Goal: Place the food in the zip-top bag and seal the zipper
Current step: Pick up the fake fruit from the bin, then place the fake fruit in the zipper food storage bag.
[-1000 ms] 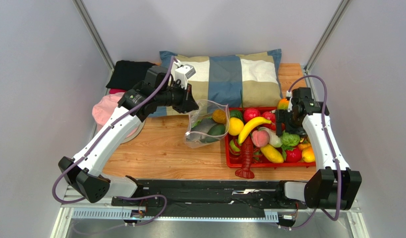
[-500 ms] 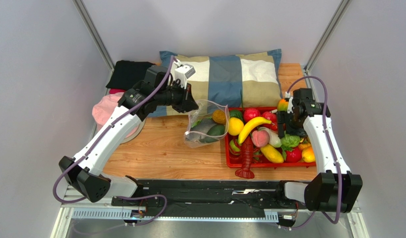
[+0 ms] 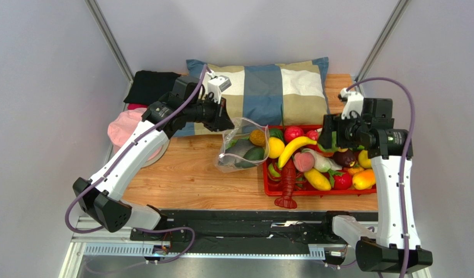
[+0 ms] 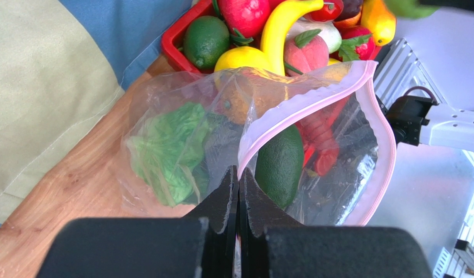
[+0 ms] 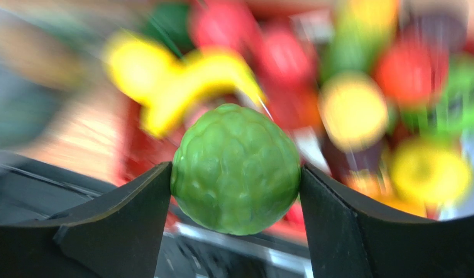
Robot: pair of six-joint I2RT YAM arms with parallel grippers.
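Food (image 5: 236, 168), perhaps a knobbly green fruit, sits between right hand's (image 5: 236, 176) fingers (image 5: 120, 229).

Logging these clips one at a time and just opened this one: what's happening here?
The left tool is pinched shut on the zip-top bag at its pink zipper, holding the mouth open beside the red tray. A lettuce head, avocado and orange fruit already lie inside. The right tool grips a bumpy green ball above the tray, not yet at the bag. The zipper is unsealed.
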